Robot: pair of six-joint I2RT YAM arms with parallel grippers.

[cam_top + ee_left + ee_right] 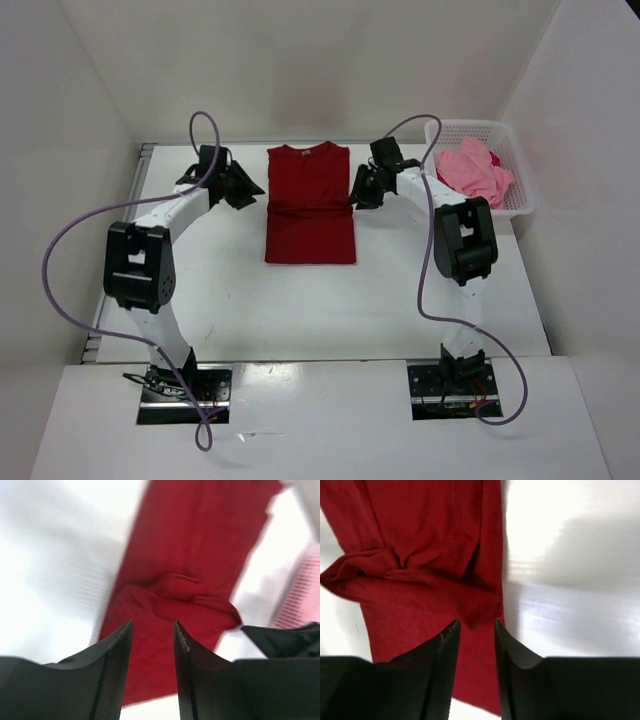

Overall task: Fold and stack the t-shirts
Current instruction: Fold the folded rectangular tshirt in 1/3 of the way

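Folding of the dark red shirt point(310, 205), sleeves-in by the tabletop's point(300, 310) far edge, looks midway; left fingers point(122, 650) and right fingers point(451, 650) flank it, narrowly parted, empty. Next: probably grasp its hem.

White links, black joints, lilac wiring

The left arm point(150, 250) and right arm point(455, 225) have smooth white links and bulky black joint housings, and each is bolted to a dark base plate point(185, 385). A thin lilac cable point(60, 250) loops beside each arm. The left gripper point(152, 625) and right gripper point(476, 624) are matte black. Their fingers point(117, 675) are flat, tapering blades with finely meshed inner faces.
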